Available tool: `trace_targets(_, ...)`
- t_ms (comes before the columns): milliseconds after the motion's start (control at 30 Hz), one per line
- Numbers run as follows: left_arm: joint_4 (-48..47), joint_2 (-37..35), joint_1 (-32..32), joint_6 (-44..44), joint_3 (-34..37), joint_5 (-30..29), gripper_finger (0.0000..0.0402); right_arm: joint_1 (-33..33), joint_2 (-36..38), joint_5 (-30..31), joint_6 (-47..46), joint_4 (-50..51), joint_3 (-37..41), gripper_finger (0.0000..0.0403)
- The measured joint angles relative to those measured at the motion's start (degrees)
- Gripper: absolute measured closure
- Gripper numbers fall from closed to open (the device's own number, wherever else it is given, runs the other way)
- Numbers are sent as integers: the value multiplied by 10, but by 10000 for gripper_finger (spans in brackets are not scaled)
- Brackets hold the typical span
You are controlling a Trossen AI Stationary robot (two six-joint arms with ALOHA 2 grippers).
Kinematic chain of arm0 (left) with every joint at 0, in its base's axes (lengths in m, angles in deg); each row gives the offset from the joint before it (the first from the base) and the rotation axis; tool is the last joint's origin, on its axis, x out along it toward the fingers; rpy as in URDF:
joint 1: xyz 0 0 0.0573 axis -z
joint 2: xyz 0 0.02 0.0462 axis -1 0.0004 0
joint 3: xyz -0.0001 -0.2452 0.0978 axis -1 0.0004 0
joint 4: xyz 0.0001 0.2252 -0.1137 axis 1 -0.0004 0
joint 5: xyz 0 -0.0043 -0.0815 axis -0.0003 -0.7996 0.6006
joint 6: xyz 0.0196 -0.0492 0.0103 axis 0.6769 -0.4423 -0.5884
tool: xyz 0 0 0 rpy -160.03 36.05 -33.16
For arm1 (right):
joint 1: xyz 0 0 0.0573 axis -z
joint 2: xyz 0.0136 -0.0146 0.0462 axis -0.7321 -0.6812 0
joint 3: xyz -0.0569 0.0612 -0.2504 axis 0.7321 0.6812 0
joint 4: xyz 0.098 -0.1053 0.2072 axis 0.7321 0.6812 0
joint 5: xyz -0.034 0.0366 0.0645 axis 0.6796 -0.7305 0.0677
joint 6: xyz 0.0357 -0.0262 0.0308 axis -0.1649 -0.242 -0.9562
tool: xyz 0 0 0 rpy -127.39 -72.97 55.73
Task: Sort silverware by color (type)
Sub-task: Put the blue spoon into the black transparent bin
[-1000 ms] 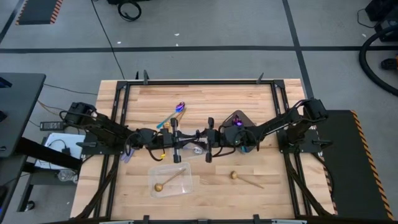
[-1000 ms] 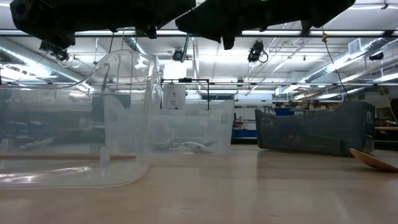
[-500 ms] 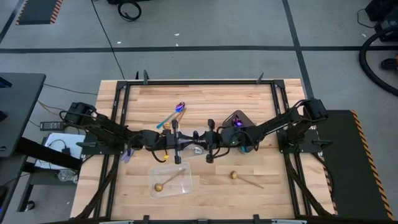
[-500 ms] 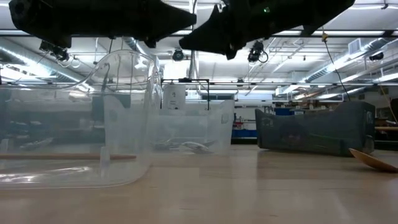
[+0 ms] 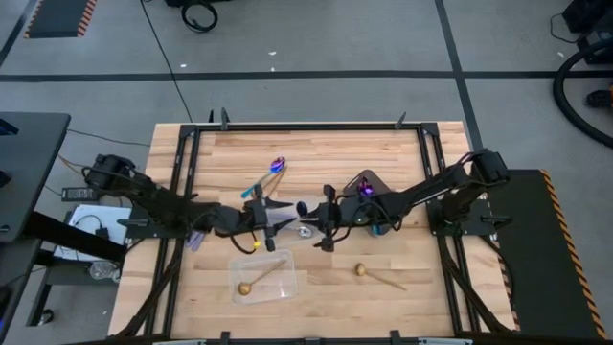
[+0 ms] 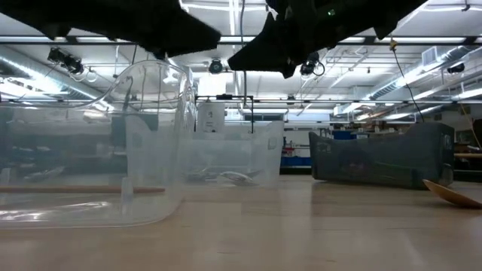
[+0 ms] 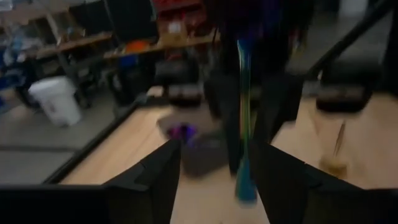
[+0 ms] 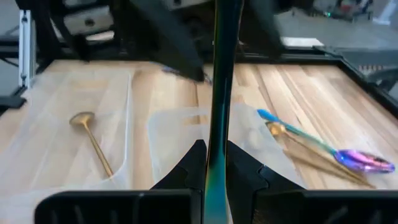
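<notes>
**Wooden table, mid-air spoon between the two grippers**

High view: over the middle of the wooden table [image 5: 402,153], the left gripper [image 5: 266,213] and right gripper [image 5: 318,215] face each other, near but apart. The dark grey tray [image 5: 356,179] is just behind the right gripper, so the right arm is nearer to it. Compared with half a second ago, the left arm has pulled back toward its own side and its gripper has turned.

Low view: both arms hang dark overhead, above the clear trays [image 6: 151,150]. Where the arms overlapped before, they have now separated.

Left wrist view: the fingers [image 7: 155,180] are spread apart and hold nothing. The iridescent spoon [image 7: 244,137] stands upright straight ahead, beyond them.

Right wrist view: the fingers [image 8: 186,171] are clamped on the iridescent spoon's handle, with its long axis upright. Below lie a gold spoon [image 8: 93,140] in a clear tray and another iridescent spoon [image 8: 348,155] loose on the wood.

Likely next: the right gripper opens again, with the spoon still in the middle.
</notes>
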Motion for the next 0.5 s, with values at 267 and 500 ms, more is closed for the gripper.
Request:
trace_targets(267,-143,-27,43,-115,0,-40,218,0,10,0,-78,108,0,359)
trace_targets(500,-183,-25,55,-188,0,-33,221,2,38,2,-170,335,-52,359)
